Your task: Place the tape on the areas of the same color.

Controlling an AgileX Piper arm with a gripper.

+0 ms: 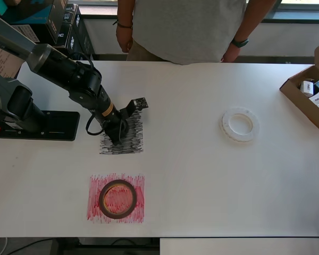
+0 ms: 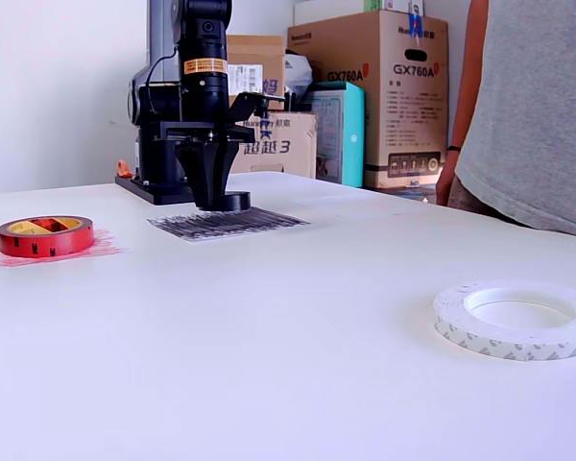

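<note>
Black tape roll [image 2: 225, 202] is above black patch [image 2: 228, 224], pinched by gripper [image 2: 211, 197]; red roll [image 2: 45, 235] on red patch [image 1: 116, 198], white roll [image 2: 516, 319] on bare table [image 2: 298, 365].

Bright, even daylight; soft faint shadows on white tabletop [image 1: 202, 186]; both views sharp, no glare.

Black roll [image 2: 223, 202] is held above the black patch [image 1: 132, 139]; red roll [image 1: 117, 198] lies flat on the red patch [image 1: 95, 207]; white roll [image 1: 239, 125] lies flat on bare table [image 1: 202, 180], well apart
</note>
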